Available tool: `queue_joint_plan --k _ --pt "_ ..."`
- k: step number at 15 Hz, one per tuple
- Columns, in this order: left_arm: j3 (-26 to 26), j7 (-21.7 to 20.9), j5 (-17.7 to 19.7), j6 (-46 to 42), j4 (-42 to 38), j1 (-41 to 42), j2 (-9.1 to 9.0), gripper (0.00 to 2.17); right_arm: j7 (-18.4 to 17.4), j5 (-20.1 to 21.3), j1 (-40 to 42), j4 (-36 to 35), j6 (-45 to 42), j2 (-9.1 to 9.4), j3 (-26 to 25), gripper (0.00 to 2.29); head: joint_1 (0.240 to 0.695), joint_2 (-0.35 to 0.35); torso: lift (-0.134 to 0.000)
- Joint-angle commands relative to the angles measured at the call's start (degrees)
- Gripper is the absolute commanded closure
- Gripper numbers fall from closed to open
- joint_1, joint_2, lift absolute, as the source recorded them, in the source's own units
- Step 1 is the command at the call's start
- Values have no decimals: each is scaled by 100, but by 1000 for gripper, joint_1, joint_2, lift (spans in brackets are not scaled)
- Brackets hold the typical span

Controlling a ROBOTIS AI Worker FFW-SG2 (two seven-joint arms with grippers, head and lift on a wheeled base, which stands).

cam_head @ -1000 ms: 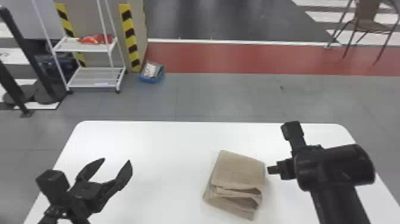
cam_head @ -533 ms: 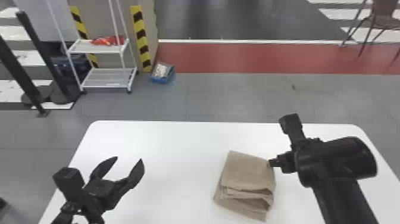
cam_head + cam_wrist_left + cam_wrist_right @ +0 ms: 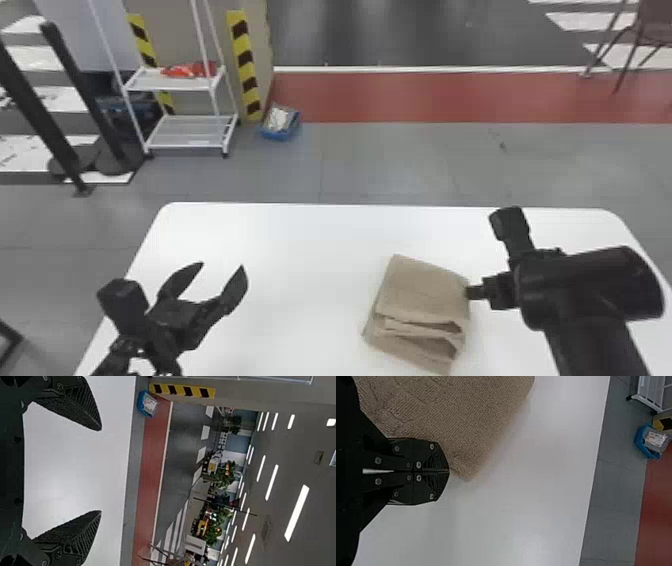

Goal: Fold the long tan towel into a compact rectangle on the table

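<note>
While the left claw gapes, the right claw is closed beside the towel.

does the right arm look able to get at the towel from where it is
Likely yes: the right gripper is at the edge of the towel, with nothing seen between them. Its fingers are shut, though, so it would probably have to open before gripping.
</note>
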Motion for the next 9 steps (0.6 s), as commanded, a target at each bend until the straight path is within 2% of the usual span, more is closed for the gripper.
queue_joint_plan --k 1,3,6,9 --pt "-26 2 -6 0 90 -54 5 151 -2 -7 30 -54 69 5 -44 1474 695 18 0" --pt "9 2 -6 -18 125 -63 5 151 -28 11 -163 78 122 5 53 1474 695 10 0" --pt "9 2 -6 -35 134 -80 5 151 -213 -112 -322 456 -423 5 185 1474 695 16 0" --pt "9 2 -6 -53 213 -124 5 151 -301 -165 -550 790 -476 5 369 1474 695 33 0"
